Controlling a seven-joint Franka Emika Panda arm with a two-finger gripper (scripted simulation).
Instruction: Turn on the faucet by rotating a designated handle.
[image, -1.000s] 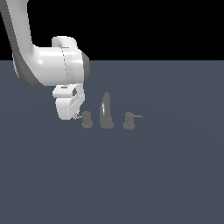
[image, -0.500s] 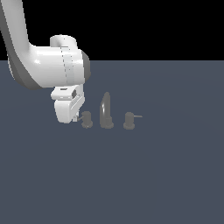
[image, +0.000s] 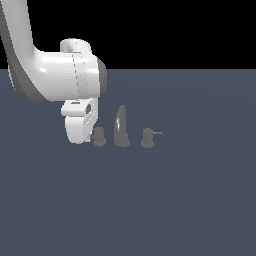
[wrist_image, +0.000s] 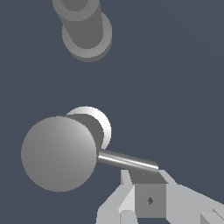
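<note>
Wrist view, finger: one finger (wrist_image: 150, 199) shows, its dark pad facing out, its tip right at the free end of the rod (wrist_image: 127, 160); whether they touch cannot be told.
Gripper state: the second finger is out of the wrist view and the hand body hides both in the exterior view, so spread or pressed together cannot be told; nothing is seen pinched.
Gripper: the white gripper (image: 88, 138) hangs low over the floor, just beside the handle.
Handle: the handle (wrist_image: 59, 153) is a round-topped grey knob; its rod runs from the knob's side out toward the finger, so the knob lies beyond the rod's far end from the finger. In the exterior view the handle (image: 99, 136) stands upright just past the gripper.
Spout: the spout (image: 121, 127) rises tall and curved beyond the handle, apart from it.
Twin knob: the twin (image: 147, 137) stands farther still, past the spout, rod pointing away from the gripper.
Floor: plain dark grey floor (image: 175, 200) under everything.
</note>
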